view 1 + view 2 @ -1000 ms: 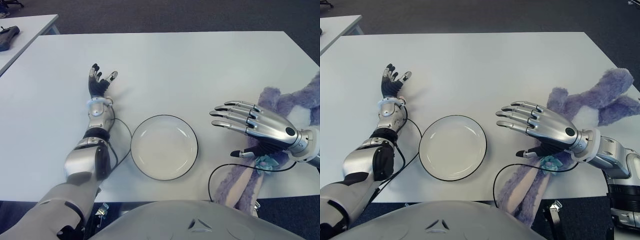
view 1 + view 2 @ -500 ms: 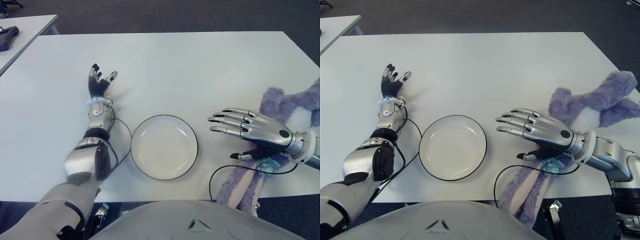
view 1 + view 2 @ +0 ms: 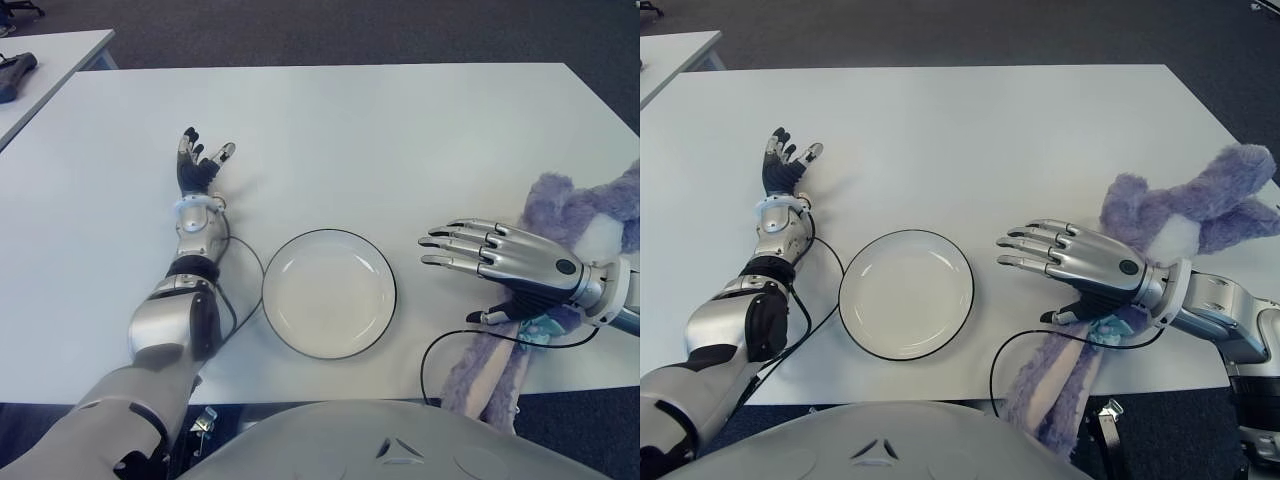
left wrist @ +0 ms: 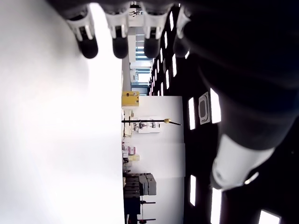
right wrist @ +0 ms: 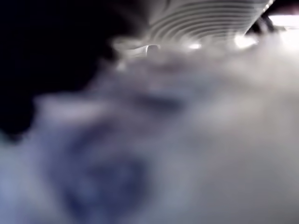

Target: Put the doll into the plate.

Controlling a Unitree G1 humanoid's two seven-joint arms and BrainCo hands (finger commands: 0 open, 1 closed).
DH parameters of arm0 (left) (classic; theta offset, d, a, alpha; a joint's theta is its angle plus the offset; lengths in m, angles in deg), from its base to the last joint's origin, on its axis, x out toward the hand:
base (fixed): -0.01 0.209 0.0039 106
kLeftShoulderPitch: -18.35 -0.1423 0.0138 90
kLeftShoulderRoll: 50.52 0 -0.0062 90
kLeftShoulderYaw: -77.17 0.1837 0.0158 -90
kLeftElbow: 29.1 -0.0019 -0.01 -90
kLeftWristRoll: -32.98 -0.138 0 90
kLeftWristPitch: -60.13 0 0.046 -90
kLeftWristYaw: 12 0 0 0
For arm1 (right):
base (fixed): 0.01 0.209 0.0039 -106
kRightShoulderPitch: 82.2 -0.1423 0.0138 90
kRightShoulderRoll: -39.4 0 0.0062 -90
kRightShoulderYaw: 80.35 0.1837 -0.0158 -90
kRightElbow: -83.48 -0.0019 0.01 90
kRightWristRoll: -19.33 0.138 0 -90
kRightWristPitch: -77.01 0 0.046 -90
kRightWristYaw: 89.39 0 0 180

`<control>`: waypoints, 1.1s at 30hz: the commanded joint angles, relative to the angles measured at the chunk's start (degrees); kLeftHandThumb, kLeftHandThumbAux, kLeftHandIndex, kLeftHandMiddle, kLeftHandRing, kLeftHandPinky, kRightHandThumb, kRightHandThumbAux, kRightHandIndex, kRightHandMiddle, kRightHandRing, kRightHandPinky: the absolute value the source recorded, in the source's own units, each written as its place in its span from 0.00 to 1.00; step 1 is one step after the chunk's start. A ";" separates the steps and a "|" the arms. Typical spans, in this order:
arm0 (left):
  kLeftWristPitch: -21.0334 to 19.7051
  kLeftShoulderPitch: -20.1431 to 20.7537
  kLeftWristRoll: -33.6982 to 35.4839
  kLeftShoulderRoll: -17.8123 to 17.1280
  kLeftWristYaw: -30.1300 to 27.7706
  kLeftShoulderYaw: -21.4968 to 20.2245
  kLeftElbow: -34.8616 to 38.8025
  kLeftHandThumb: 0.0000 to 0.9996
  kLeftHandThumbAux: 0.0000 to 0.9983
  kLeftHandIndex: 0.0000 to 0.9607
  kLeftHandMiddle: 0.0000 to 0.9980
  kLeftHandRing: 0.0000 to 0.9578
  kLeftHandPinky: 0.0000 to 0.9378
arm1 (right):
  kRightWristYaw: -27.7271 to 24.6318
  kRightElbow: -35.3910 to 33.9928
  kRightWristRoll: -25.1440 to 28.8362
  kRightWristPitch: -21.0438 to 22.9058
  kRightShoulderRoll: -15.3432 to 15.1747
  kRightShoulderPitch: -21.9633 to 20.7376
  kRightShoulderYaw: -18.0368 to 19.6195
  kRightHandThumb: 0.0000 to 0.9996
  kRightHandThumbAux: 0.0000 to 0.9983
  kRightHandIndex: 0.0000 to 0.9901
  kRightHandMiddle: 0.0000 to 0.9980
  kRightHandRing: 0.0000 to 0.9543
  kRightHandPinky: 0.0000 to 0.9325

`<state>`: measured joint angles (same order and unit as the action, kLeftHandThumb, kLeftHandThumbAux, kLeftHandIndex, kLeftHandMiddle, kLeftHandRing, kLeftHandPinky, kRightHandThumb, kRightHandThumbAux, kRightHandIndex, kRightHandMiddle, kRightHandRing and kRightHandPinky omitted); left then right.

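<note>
A purple plush doll point(image 3: 1200, 200) lies at the table's right edge, its pale-bellied lower body point(image 3: 490, 375) hanging over the front edge. My right hand point(image 3: 448, 282) is over the doll's middle, fingers stretched flat toward the plate and thumb below, closed on nothing. The right wrist view is filled by the doll's fur point(image 5: 187, 140) from very close. The white plate point(image 3: 330, 295) with a dark rim sits at the front centre, nothing in it, left of the right hand. My left hand point(image 3: 200, 160) shows on the table left of the plate, fingers spread.
The white table point(image 3: 380, 130) stretches far beyond the plate. A black cable point(image 3: 432, 352) loops near the front edge below my right hand; another curls between the left forearm and the plate. A second table with a dark object point(image 3: 15, 75) stands at the far left.
My right hand has dropped lower and flatter onto the doll, and the doll has shifted a little under it. The left hand and the plate have stayed put.
</note>
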<state>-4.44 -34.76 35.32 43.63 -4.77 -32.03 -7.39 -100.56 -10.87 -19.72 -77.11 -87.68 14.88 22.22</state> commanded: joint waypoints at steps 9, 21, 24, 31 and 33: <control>-6.57 -11.85 0.29 3.53 -0.94 -0.23 -8.57 0.00 0.78 0.05 0.02 0.00 0.01 | 13.61 8.37 -8.60 -5.83 1.57 3.83 5.87 0.18 0.43 0.22 0.22 0.21 0.24; -6.72 -11.81 0.18 3.45 -1.42 -0.04 -8.55 0.00 0.81 0.04 0.02 0.00 0.03 | 34.15 13.04 -19.50 -9.49 4.67 3.27 8.90 0.13 0.42 0.29 0.31 0.31 0.30; -6.74 -11.78 0.41 3.44 -1.64 -0.24 -8.53 0.00 0.82 0.04 0.02 0.00 0.03 | 39.50 13.63 -22.20 -8.74 4.86 2.81 8.15 0.12 0.41 0.29 0.32 0.31 0.31; -6.49 -11.80 0.67 3.48 -1.76 -0.55 -8.50 0.01 0.83 0.04 0.02 0.00 0.03 | 49.68 13.99 -27.45 -5.81 3.65 2.49 5.33 0.11 0.41 0.30 0.34 0.33 0.31; -6.42 -11.80 0.76 3.50 -1.86 -0.66 -8.49 0.02 0.83 0.04 0.02 0.00 0.03 | 52.21 14.20 -28.81 -4.86 3.26 2.20 4.27 0.12 0.41 0.30 0.34 0.33 0.32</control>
<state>-4.43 -34.89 35.39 43.50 -5.22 -32.22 -7.40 -53.52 1.52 -42.48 -84.59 -84.57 16.69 30.00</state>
